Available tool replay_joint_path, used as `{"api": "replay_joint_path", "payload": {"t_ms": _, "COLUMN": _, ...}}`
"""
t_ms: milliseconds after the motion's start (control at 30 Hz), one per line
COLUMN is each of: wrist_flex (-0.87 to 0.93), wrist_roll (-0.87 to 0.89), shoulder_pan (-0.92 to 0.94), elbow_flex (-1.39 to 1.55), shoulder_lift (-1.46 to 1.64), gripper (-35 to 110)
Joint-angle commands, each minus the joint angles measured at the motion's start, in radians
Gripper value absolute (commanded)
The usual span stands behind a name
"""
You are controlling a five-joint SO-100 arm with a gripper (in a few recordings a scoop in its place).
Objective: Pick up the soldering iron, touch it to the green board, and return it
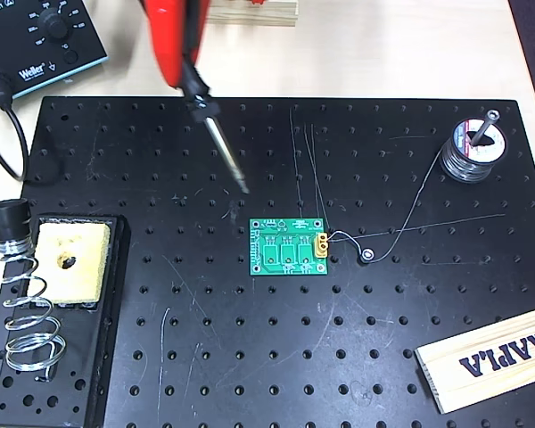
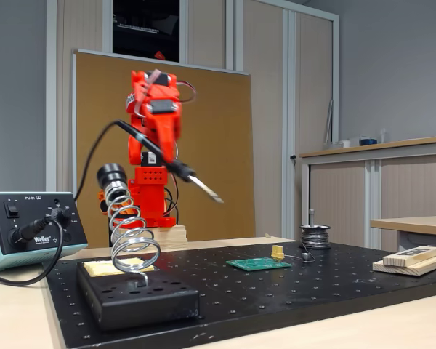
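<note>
- The soldering iron [image 1: 212,125] is hanging in the air above the black perforated board [image 1: 250,357], its long axis running from 11 o'clock down to 5 o'clock in the overhead view, with the thin silver tip leading toward 5 o'clock.
- In the fixed view the soldering iron [image 2: 176,169] is tilting tip-down toward 4 o'clock, well above the surface, while its black cable is arching away toward 10 o'clock.
- The red gripper [image 1: 185,67] is clamping the black handle near its lower end — seen in the fixed view as the gripper [image 2: 160,142] closing round the handle.
- One green board [image 1: 290,247] is lying flat at 5 o'clock from the tip, clear of it, with its yellow connector on the 3 o'clock edge.
- One coiled spring holder [image 1: 22,308] is sitting at the overhead view's 8 o'clock, just beside one yellow sponge [image 1: 69,260].
- One solder spool [image 1: 474,150] is standing at 2 o'clock — its wire is trailing toward the green board.
- One wooden block [image 1: 490,357] is lying at 4 o'clock.
- One soldering station [image 1: 36,45] is sitting at 10 o'clock.
</note>
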Motion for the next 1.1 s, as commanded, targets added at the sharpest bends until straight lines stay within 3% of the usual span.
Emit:
{"api": "replay_joint_path", "payload": {"t_ms": 0, "wrist_flex": -0.038, "wrist_roll": 0.054, "shoulder_pan": -0.069, "elbow_flex": 0.032, "shoulder_lift": 0.008, "gripper": 0}}
{"api": "replay_joint_path", "payload": {"t_ms": 200, "wrist_flex": -0.058, "wrist_roll": 0.121, "shoulder_pan": -0.17, "elbow_flex": 0.072, "shoulder_lift": -0.034, "gripper": 0}}
{"api": "replay_joint_path", "payload": {"t_ms": 467, "wrist_flex": -0.259, "wrist_roll": 0.212, "shoulder_pan": -0.264, "elbow_flex": 0.196, "shoulder_lift": -0.095, "gripper": 0}}
{"api": "replay_joint_path", "payload": {"t_ms": 1067, "wrist_flex": -0.449, "wrist_roll": 0.183, "shoulder_pan": -0.249, "elbow_flex": 0.138, "shoulder_lift": -0.353, "gripper": 0}}
